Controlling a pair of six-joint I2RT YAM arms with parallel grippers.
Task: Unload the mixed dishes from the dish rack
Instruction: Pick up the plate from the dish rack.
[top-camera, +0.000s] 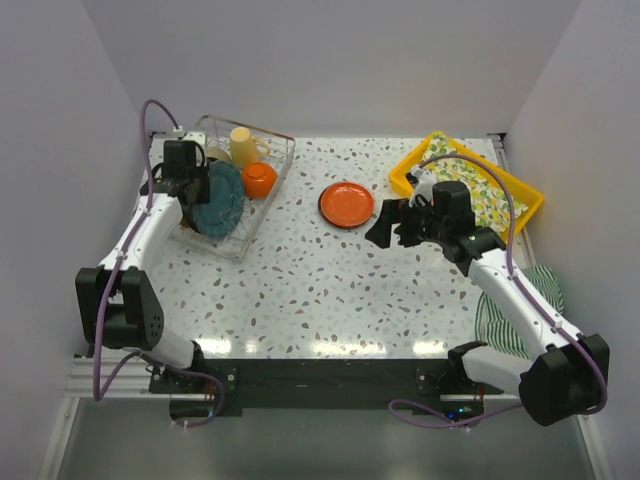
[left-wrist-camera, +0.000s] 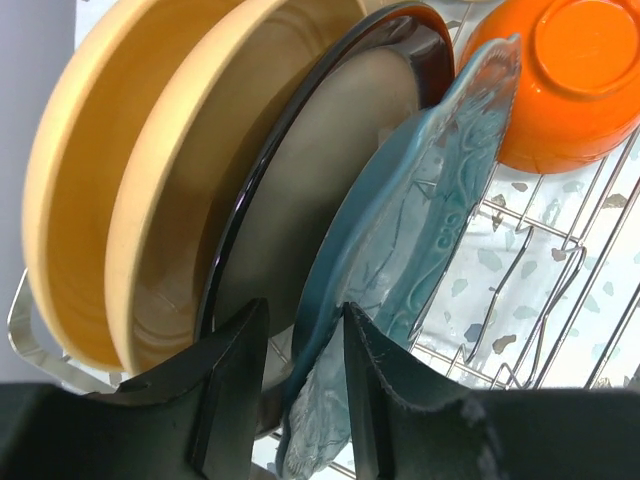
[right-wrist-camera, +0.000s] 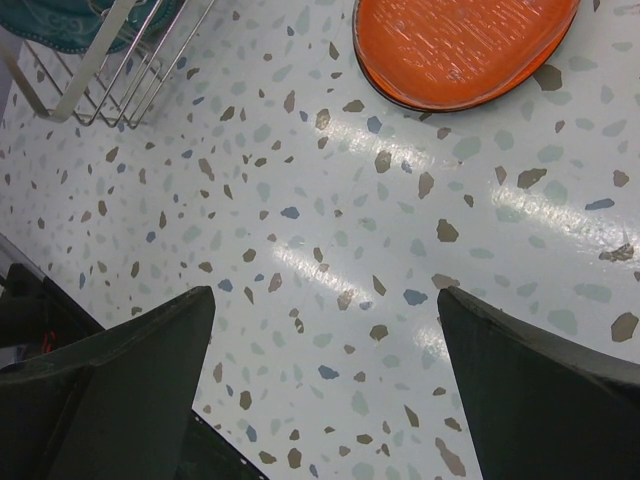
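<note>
The left hand (left-wrist-camera: 302, 318) was down in the dish rack (top-camera: 275, 182). Its two fingers stood on either side of the upper rim of the teal plate (left-wrist-camera: 420, 230) and were nearly closed. I could not tell if they were pinching it tight yet.

Here is what I think could have gone wrong. The hand only had the thin edge of the plate, so the plate might have slipped or swung when lifted. The dark brown plate (left-wrist-camera: 330, 170) leaned right against the teal one, so it might have been dragged along or tipped over. The orange bowl (left-wrist-camera: 570, 80) sat just beside the teal plate and could have been bumped. The plate's rim could also have caught on a rack wire.

The right hand (right-wrist-camera: 325, 295) was wide open and held nothing. It hung over the worktop (top-camera: 330, 290), near the orange plate (top-camera: 346, 204).

I counted four plates standing in the rack: two tan ones (left-wrist-camera: 90, 200) (left-wrist-camera: 190, 200), one dark brown and one teal. The rack also held one orange bowl and one cream mug (top-camera: 245, 145). One orange plate lay flat on the worktop, already out.
</note>
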